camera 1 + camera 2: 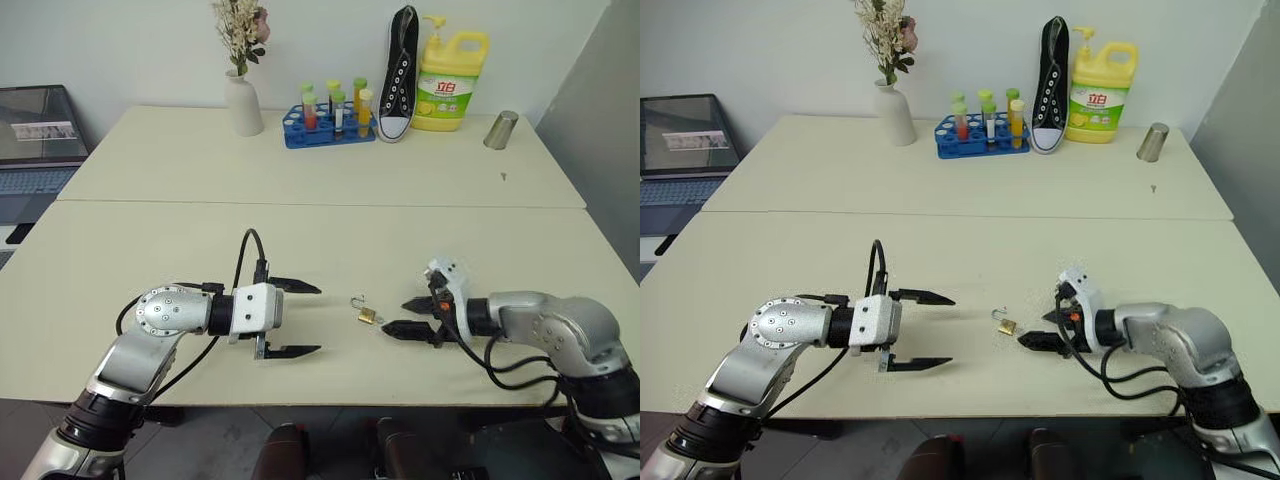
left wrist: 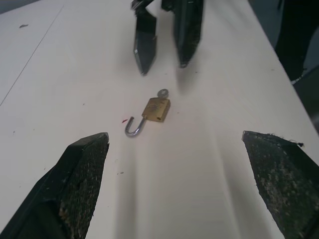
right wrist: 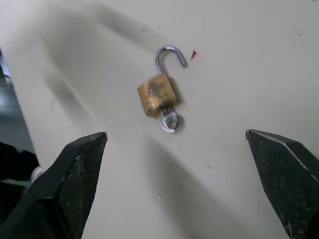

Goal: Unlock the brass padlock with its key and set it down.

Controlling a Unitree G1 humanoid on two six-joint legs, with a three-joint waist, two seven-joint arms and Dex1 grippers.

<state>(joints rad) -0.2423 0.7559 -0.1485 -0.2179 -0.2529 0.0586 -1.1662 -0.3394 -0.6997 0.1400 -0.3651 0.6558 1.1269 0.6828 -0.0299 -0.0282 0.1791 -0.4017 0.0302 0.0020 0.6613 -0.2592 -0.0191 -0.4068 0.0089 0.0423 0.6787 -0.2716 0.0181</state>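
The two head cameras sit side by side up high and look forward and down over the pale table (image 1: 330, 240), taking in both arms and the far wall; they share almost the whole scene, one set slightly aside from the other. Each wrist camera sits low and close to the tabletop, looking out between its own two black fingers. Both wrist views meet on the same small padlock (image 2: 156, 109) lying on the table, seen from opposite sides, and the left wrist view also catches the right gripper (image 2: 164, 47) beyond it.
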